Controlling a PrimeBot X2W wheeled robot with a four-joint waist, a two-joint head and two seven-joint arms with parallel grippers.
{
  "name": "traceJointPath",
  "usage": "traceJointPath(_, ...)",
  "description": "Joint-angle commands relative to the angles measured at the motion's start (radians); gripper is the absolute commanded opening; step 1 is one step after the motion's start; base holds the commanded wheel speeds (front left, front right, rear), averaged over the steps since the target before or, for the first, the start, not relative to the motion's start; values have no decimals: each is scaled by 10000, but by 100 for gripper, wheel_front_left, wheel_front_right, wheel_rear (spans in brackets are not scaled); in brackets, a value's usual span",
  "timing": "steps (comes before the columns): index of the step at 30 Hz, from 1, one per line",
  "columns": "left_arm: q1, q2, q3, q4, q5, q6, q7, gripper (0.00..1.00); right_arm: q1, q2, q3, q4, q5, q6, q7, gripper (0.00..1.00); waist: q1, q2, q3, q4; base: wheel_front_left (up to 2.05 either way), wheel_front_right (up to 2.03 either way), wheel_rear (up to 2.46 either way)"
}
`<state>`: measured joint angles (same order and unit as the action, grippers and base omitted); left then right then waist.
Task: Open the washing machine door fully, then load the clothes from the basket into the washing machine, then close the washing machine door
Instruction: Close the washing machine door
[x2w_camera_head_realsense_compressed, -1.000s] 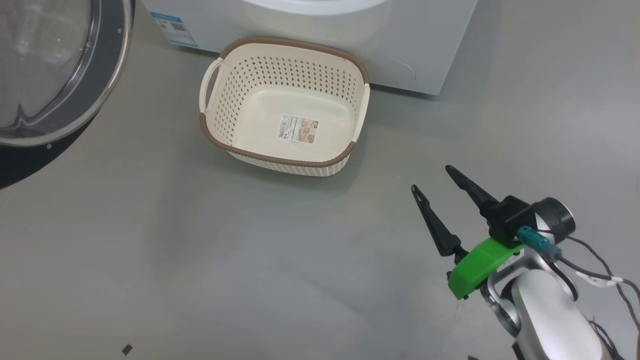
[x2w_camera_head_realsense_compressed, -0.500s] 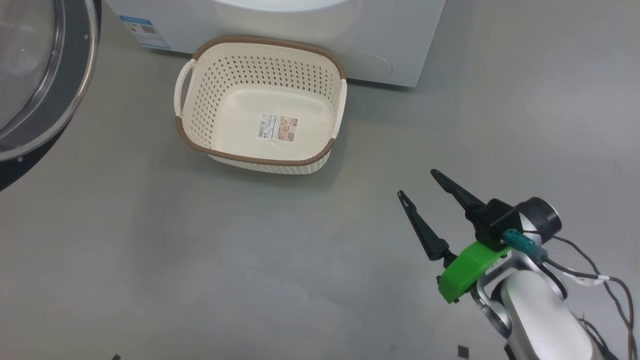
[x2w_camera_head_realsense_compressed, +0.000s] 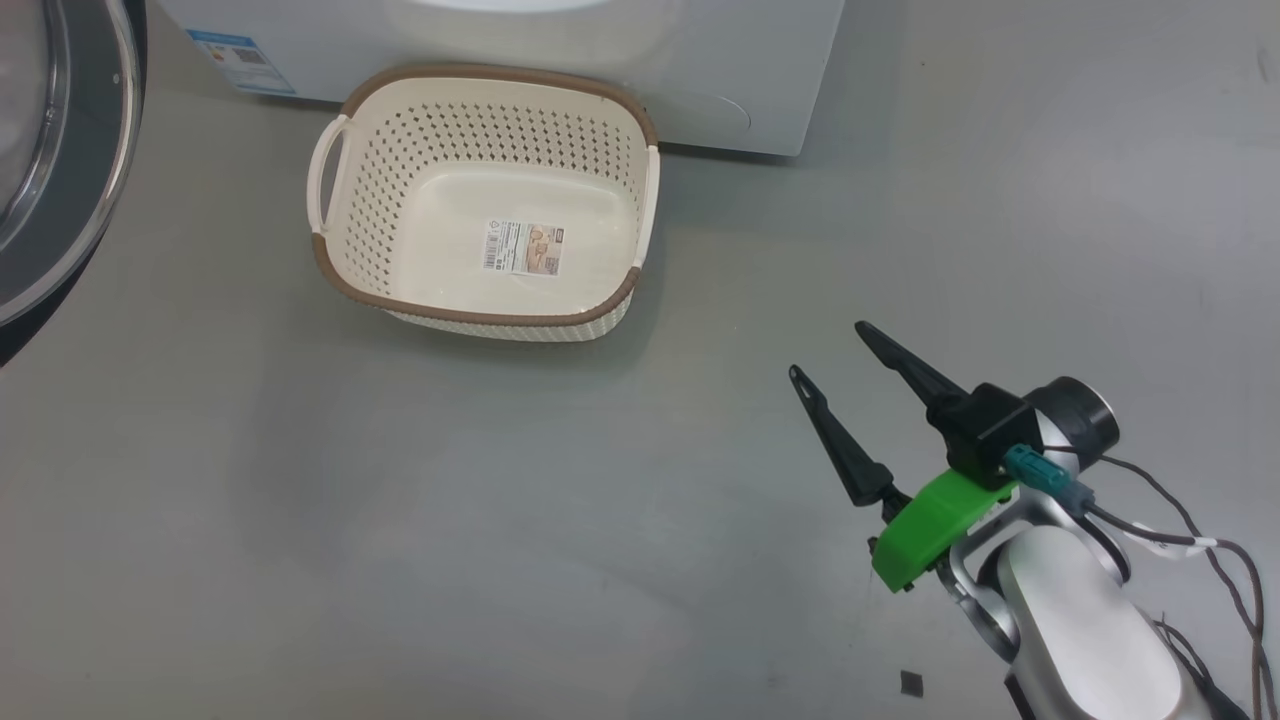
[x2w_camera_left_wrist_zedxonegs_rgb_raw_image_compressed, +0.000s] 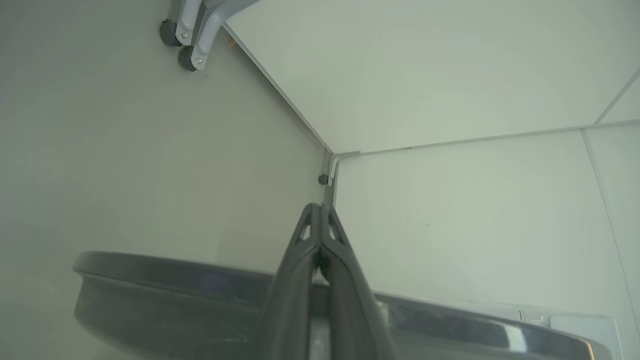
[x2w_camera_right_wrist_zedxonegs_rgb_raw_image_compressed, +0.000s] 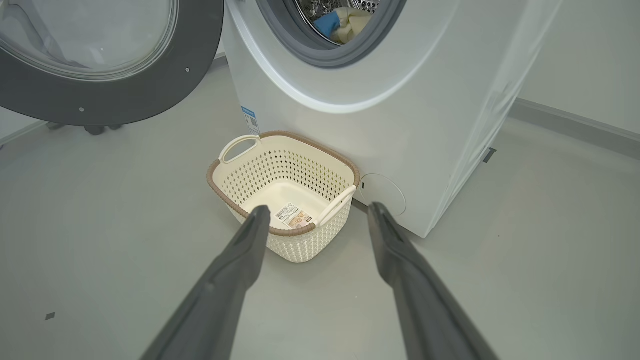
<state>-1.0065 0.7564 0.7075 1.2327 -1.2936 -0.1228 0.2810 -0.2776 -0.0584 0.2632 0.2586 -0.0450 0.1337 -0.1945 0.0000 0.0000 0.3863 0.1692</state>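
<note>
1. Clothes (x2w_camera_right_wrist_zedxonegs_rgb_raw_image_compressed: 345, 22) lie in the washing machine (x2w_camera_right_wrist_zedxonegs_rgb_raw_image_compressed: 400, 125) drum, seen from the right wrist; its door (x2w_camera_right_wrist_zedxonegs_rgb_raw_image_compressed: 125, 95) stands open.
2. The basket (x2w_camera_head_realsense_compressed: 400, 180) sits against the machine's front.
3. The right gripper (x2w_camera_head_realsense_compressed: 828, 350) is spread, holding nothing, and the left gripper (x2w_camera_left_wrist_zedxonegs_rgb_raw_image_compressed: 320, 207) is clenched on nothing.
4. The basket label (x2w_camera_head_realsense_compressed: 524, 247) and the machine's blue sticker (x2w_camera_head_realsense_compressed: 240, 60) are unreadable.

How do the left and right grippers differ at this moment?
The left gripper is shut, fingers pressed together; the right gripper is open, fingers spread wide. The left gripper is close to the dark rim of the door; the right gripper points toward the empty basket on the floor. Both have long dark tapered fingers.
</note>
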Motion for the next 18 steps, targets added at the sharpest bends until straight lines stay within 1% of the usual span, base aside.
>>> traceJointPath(1,-76,932,-71,-271,-42,-56,159,0,-190,80,205,-258,28,-30,-137,100,0,0,20,-32,0,0,0)
traceJointPath(7,-135,838,-298,-278,-6,-71,638,0,-217,80,169,-203,62,-30,-189,100,0,0,12,-77,0,0,0)
traceJointPath(10,3,748,-475,-538,1,-74,1113,0,-224,81,157,-171,92,-30,-214,100,0,0,-22,-75,0,0,0)
traceJointPath(14,258,670,-547,-746,-62,-76,1437,0,-221,81,104,-121,96,-30,-236,100,0,0,-98,-27,0,0,0)
traceJointPath(18,489,410,-786,-1263,-144,-77,2117,0,-189,81,97,-66,131,-30,-259,100,0,0,-203,52,0,0,0)
